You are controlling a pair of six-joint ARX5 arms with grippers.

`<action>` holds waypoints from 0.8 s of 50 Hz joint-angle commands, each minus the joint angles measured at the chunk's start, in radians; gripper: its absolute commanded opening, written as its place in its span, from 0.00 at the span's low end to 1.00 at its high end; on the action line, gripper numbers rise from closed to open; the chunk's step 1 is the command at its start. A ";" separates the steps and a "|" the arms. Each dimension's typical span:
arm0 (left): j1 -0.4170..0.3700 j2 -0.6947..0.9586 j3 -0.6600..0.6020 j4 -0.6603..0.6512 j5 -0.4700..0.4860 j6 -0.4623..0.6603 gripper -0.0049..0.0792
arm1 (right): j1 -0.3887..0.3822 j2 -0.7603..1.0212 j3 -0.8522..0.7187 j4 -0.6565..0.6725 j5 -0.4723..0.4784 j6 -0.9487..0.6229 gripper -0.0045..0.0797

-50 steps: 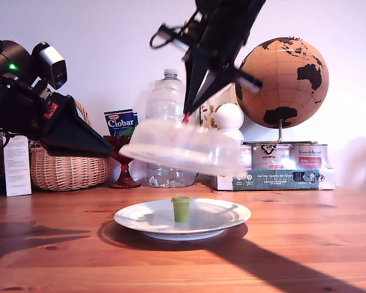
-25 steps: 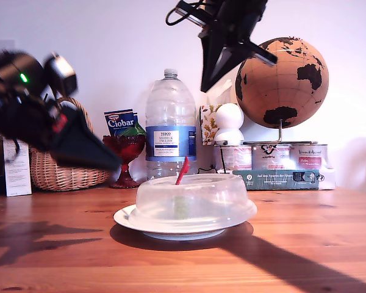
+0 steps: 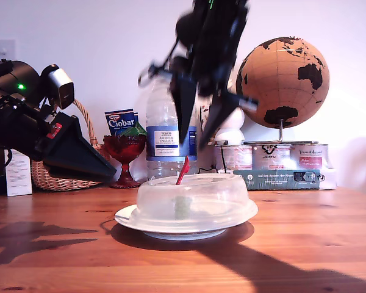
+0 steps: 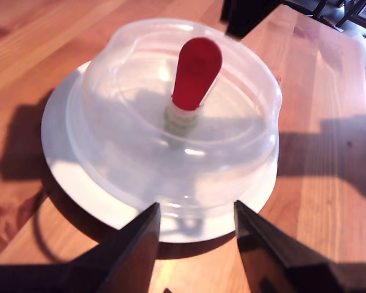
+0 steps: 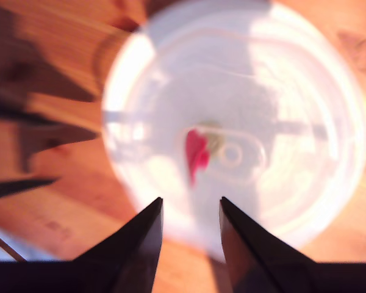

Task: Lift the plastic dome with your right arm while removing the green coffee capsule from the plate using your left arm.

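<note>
The translucent plastic dome (image 3: 195, 198) (image 4: 177, 122) (image 5: 232, 122) rests on the white plate (image 3: 125, 217) (image 4: 61, 152), its red tab (image 3: 183, 170) (image 4: 196, 64) (image 5: 196, 152) sticking up. Through the dome the green coffee capsule (image 3: 182, 206) (image 4: 182, 119) shows dimly, upright at the plate's middle. My second gripper (image 3: 195, 145) (image 5: 190, 200) hangs open straight above the tab, blurred, touching nothing. My first gripper (image 3: 113, 173) (image 4: 196, 206) is open at the exterior view's left, beside the plate, fingers pointing at the dome's rim with nothing between them.
Along the table's back stand a wicker basket (image 3: 67, 177), a red goblet (image 3: 125, 155), a large water bottle (image 3: 165, 131), a cork globe (image 3: 283, 82) and low boxes (image 3: 280, 171). Bare wooden tabletop (image 3: 305, 244) lies in front of and around the plate.
A second ago the second gripper held the dome above the uncovered capsule. The dome then dropped back onto the plate; that gripper rose, and has now come down open above it.
</note>
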 commanded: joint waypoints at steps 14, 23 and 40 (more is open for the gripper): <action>-0.003 -0.002 -0.003 0.002 0.005 0.007 0.47 | 0.007 -0.003 0.000 0.049 0.000 0.027 0.37; -0.002 -0.002 -0.003 0.003 0.005 0.007 0.47 | 0.027 0.025 0.000 0.060 0.000 0.028 0.37; -0.002 -0.002 -0.003 0.002 0.005 0.007 0.47 | 0.032 0.058 0.000 0.056 0.003 0.028 0.37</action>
